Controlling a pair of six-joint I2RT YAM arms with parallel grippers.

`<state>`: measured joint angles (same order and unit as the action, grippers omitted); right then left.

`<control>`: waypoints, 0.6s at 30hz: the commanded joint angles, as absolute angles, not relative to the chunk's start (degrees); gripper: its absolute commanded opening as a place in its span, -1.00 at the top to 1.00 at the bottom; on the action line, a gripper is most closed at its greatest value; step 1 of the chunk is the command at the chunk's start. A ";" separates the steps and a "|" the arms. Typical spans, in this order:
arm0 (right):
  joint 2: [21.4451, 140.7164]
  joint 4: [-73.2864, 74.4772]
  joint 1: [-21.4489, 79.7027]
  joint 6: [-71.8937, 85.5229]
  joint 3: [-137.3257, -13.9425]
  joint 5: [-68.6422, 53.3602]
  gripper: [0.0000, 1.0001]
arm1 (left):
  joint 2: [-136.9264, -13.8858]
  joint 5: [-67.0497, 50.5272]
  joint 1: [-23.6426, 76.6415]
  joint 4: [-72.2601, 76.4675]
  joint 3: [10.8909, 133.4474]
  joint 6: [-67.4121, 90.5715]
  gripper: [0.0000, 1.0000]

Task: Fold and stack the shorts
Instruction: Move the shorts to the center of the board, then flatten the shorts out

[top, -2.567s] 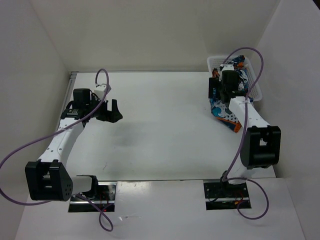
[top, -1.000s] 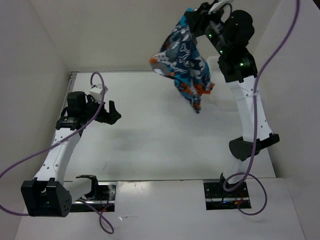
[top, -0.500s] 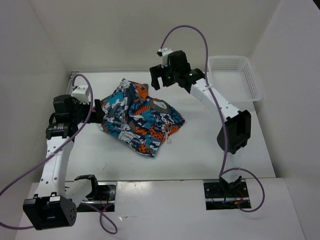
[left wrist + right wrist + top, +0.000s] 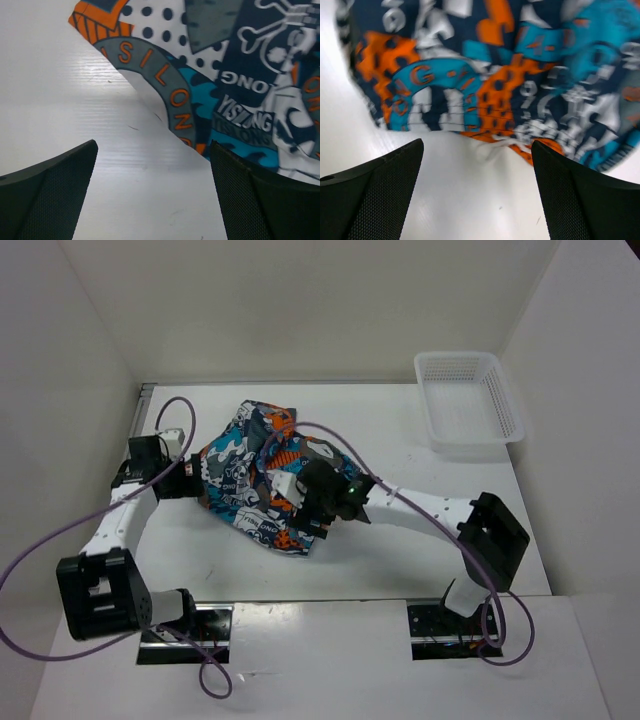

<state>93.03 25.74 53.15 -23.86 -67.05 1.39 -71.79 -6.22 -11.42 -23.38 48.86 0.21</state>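
Note:
The shorts, in a busy blue, teal, orange and white print, lie crumpled on the table left of centre. My left gripper is open and low at their left edge; in the left wrist view bare table lies between its fingers and the cloth is ahead to the right. My right gripper is open over their near right edge; in the right wrist view the cloth and a white drawstring lie just ahead of its fingers.
A white mesh basket stands at the back right of the table with nothing in it. White walls close in the table at the left, back and right. Purple cables loop from both arms.
The right arm lifted the shorts from the basket and dropped them left of centre. It has since swung from the far side to their near edge. The left gripper has come down at their left edge.

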 commanded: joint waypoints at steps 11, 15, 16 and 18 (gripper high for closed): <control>90.62 7.91 61.61 -32.00 -56.25 -0.78 -0.85 | -105.38 -10.55 -18.37 -23.85 71.21 0.00 -0.98; 90.09 9.40 61.61 -34.53 -54.77 -5.09 -0.85 | -104.49 -11.07 -16.88 -20.13 68.29 0.00 -0.98; 90.09 9.40 61.61 -35.06 -54.15 -6.40 -0.85 | -105.37 -11.77 -16.88 -20.13 68.29 0.00 -0.98; 90.70 6.61 61.61 -36.12 -53.00 -7.12 -0.85 | -108.26 -11.78 -16.88 -20.74 68.81 0.00 -0.98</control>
